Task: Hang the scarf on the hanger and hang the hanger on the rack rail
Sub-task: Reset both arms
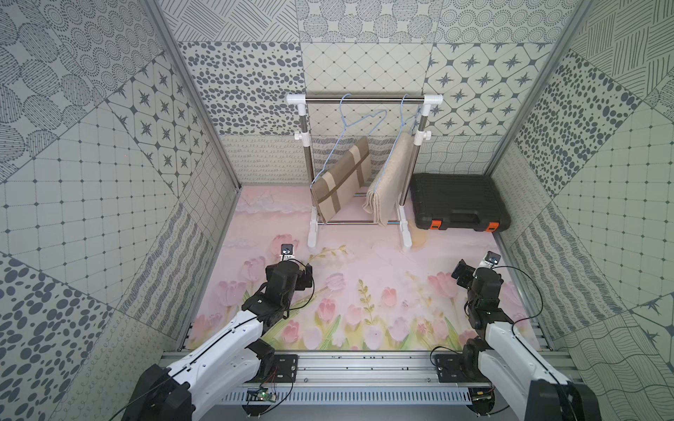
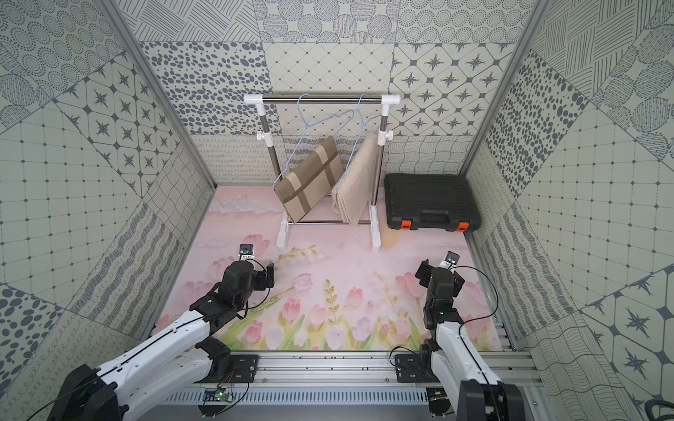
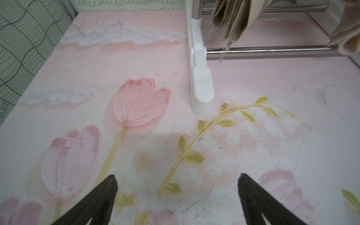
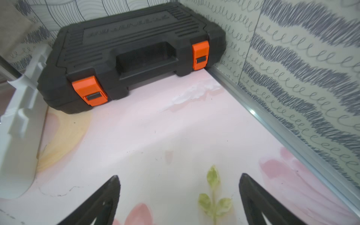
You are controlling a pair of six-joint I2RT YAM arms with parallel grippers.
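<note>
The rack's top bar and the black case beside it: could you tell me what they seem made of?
The top bar is likely polished metal, judging by its shiny grey sheen. The black case looks like matte moulded plastic, given its ribbed lid.

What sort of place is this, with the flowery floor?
Probably a staged robot test booth: patterned panels enclose it, a left arm and right arm sit on a metal rail, and a small clothes rack stands on a printed tulip mat.
</note>
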